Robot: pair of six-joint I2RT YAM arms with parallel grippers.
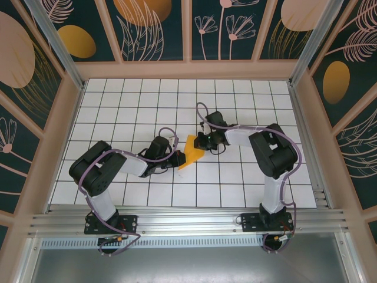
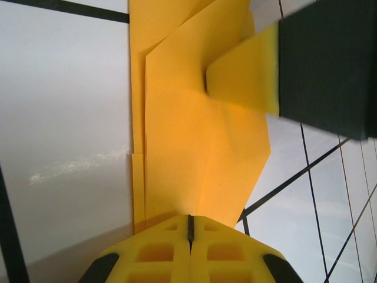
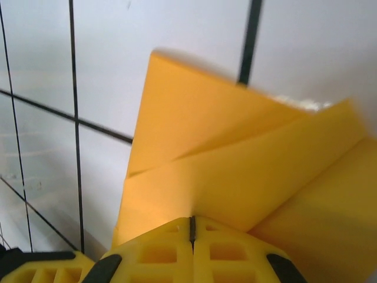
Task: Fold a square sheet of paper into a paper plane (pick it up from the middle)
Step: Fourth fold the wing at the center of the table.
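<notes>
Closest to my lens are the tips of the left claw (image 2: 189, 227), clenched with no gap along the seam. They sit on the near end of the paper (image 2: 194, 153), a folded orange wedge lying flat on the table (image 1: 118, 106) near its middle, between the two claws. I cannot tell whether an edge is nipped between the tips or only pressed under them. I read it as a hold-down, pinning this end so the layers cannot slide while a crease is set.

The left arm (image 1: 112, 168) is bent at the elbow, its forearm low and reaching right toward the wedge's lower corner.

To the right, the right claw (image 3: 191, 227) is likewise clamped shut, its tips on the paper's opposite end where one flap overlaps another. From the left wrist I see one of its fingers (image 2: 244, 76) laid on the upper flap, which I judge is flattening the fold.

The right arm (image 1: 271, 150) doubles back from its base and reaches left, wrist low over the table.
</notes>
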